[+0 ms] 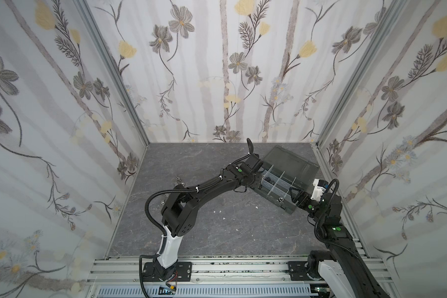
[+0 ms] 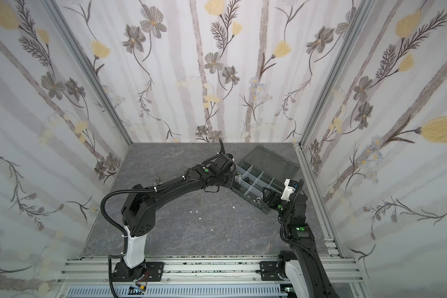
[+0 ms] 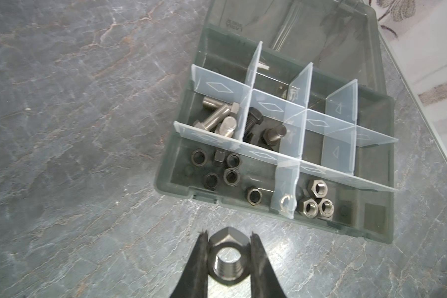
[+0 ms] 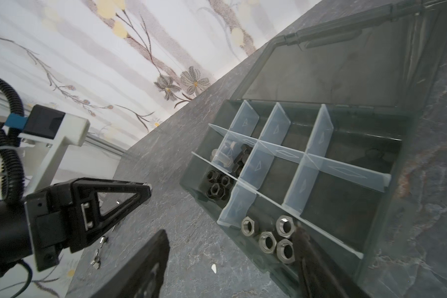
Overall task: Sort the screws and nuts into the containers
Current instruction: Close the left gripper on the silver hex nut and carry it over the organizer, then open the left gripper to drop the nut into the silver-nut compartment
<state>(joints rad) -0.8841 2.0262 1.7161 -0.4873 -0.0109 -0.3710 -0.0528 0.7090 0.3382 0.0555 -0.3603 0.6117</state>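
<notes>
**Caution: Premature Release**

Our left gripper [image 3: 229,236] pinches a silver nut [image 3: 227,263] just outside the organizer box [image 3: 372,232] front wall; releasing here drops it on the table [image 3: 88,129]. Astride that wall, our right gripper [image 4: 230,229], spread, puts one finger [image 4: 307,245] just beside the silver nuts [image 4: 267,241]: collision risk. Past the divider [image 3: 285,185], black nuts [image 3: 225,170] invite a mis-sort.

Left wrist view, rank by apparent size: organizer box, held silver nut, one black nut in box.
1. organizer box
2. held silver nut, though nearness to the camera inflates it
3. black nut
</notes>
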